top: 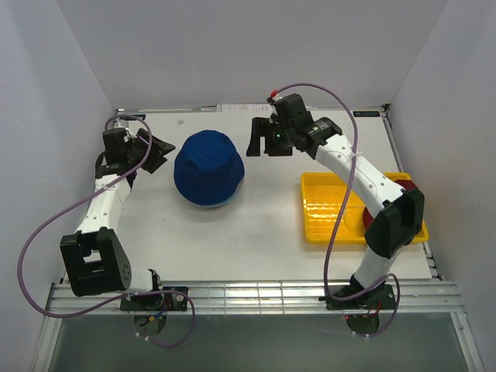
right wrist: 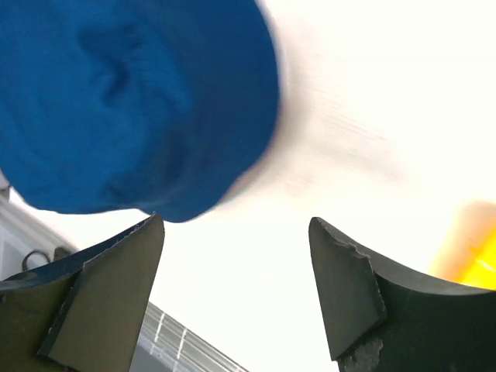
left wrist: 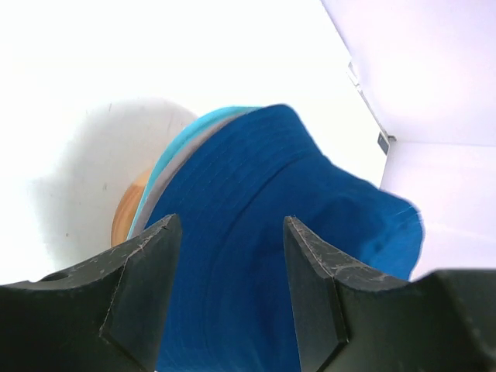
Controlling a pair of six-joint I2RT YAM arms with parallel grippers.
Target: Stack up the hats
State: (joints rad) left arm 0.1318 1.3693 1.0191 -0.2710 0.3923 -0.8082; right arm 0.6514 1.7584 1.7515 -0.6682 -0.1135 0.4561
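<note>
white table (top: 263,240) bears a blue hat (top: 208,177); yellow tray (top: 322,211) lies well apart.

left pincer (top: 160,155) open, facing right; right pincer (top: 260,145) open wide, facing left.

open: table (top: 256,240) near side | blocks: blue hat (top: 208,177) centre; yellow tray (top: 322,209) right

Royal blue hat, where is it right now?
Top view: royal blue hat sits left of centre, between the left end effector and right end effector, left of the yellow tray.
</note>
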